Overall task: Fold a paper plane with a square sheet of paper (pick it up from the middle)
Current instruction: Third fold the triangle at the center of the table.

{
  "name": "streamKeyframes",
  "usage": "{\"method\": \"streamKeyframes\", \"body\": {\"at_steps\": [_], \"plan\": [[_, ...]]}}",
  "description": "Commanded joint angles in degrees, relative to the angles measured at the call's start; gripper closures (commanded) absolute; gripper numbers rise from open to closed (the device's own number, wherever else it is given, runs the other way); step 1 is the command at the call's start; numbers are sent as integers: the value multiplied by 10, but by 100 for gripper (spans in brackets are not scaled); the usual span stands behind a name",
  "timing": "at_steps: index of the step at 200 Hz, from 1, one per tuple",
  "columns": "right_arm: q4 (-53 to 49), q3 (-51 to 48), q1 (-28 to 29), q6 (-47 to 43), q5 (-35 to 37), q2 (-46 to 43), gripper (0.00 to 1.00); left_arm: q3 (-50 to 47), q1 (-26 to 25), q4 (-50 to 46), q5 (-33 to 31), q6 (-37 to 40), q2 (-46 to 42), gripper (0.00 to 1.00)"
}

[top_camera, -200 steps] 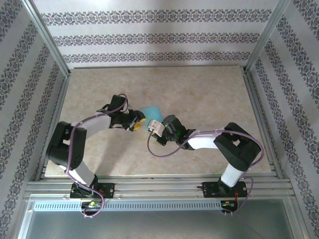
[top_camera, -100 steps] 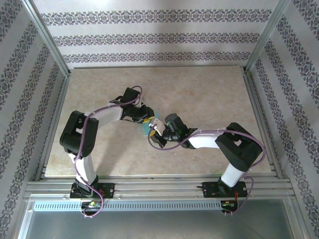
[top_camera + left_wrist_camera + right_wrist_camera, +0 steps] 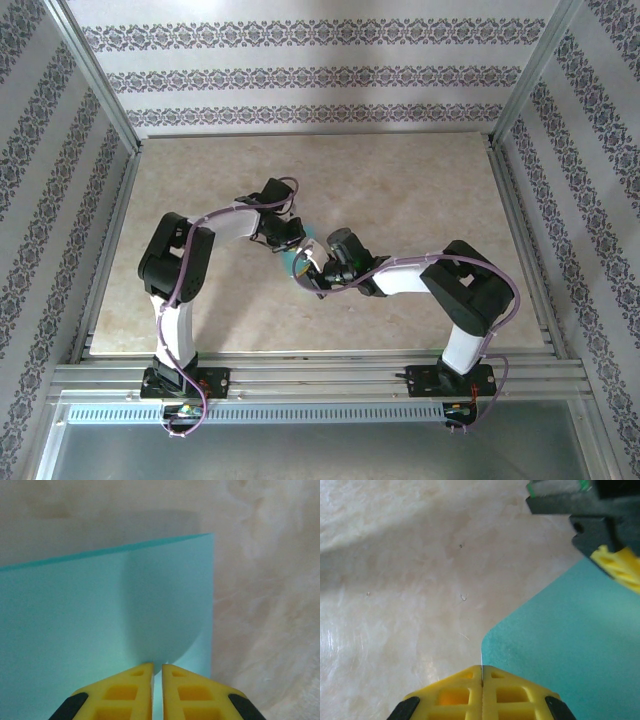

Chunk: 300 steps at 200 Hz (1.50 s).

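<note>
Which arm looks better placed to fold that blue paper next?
Probably left. The left gripper is closing over the paper with most of it spread ahead; the right gripper clamps just beside a corner, better for anchoring.

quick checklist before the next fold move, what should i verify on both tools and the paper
1. Right tool shut on the turquoise paper sheet: ok, the sheet's edge runs into its closed jaws.
2. Left tool gripping the sheet: cannot tell, its fingers stand nearly together with a slim turquoise gap between them.
3. Tools apart from each other: ok, the right wrist view has them at separate parts of the sheet.
4. Sheet untorn: ok where visible, the surface looks smooth.
5. Sheet lifted off the table: cannot tell.
</note>
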Motion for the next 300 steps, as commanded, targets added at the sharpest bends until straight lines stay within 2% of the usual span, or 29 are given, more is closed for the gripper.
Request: {"method": "streamKeyframes", "body": {"at_steps": [1,123,300], "plan": [[11,13,-7,15,-13,9,97,15,-7,-47,-24,25,18,87],[-59,62,-38,33,68,45,95,40,-13,-89,-28,68,49,91],[-88,71,-55,58,67,56,95,39,-13,-84,-28,66,49,95]]}}
